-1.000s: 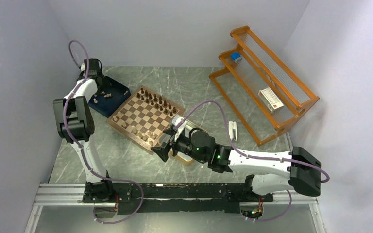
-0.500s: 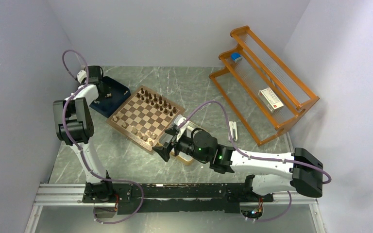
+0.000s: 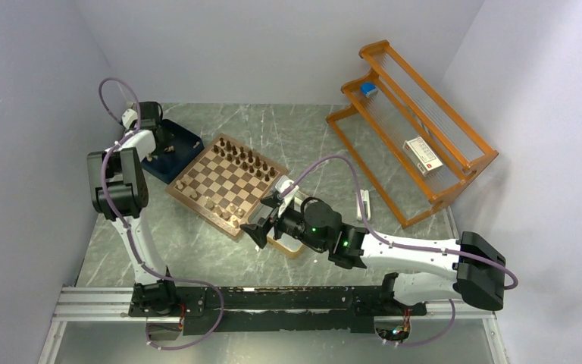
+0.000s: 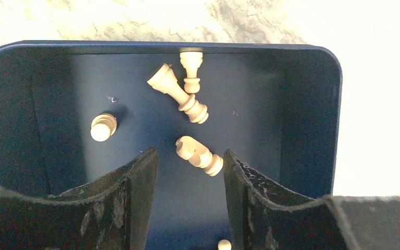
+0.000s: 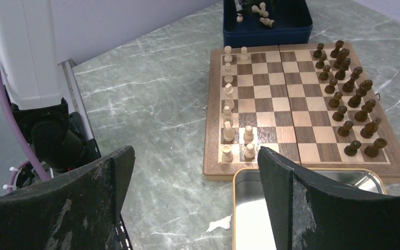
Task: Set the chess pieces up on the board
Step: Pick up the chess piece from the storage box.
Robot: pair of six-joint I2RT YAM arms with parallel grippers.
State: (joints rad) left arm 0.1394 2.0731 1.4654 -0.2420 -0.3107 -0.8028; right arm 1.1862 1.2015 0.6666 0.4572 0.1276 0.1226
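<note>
A tabletop scene seen from above and from 2 wrist cameras. The left gripper (image 4: 190,152) hangs over a navy tray (image 4: 312,104), its jaws partly apart and holding nothing. They straddle a pale piece lying on its side (image 4: 199,155), with a gap on each side, apparently lined up so a straight descent and squeeze would catch it. 2 more pale pieces lie crossed (image 4: 179,94) near the tray's far wall, and another stands upright (image 4: 103,127) to the left.

The board (image 5: 271,104) sits just beside the tray, near the table's middle. The dark pieces (image 5: 351,104) stand in 2 rows along one edge and look complete. The pale pieces on the board (image 5: 229,112) form a broken line with gaps, so the tray probably holds what that side lacks.

The right gripper (image 5: 195,153) hovers with its jaws spread wide and empty, above a silver tin (image 5: 250,208) touching the board's near rim, seemingly waiting clear of the left arm's work.
</note>
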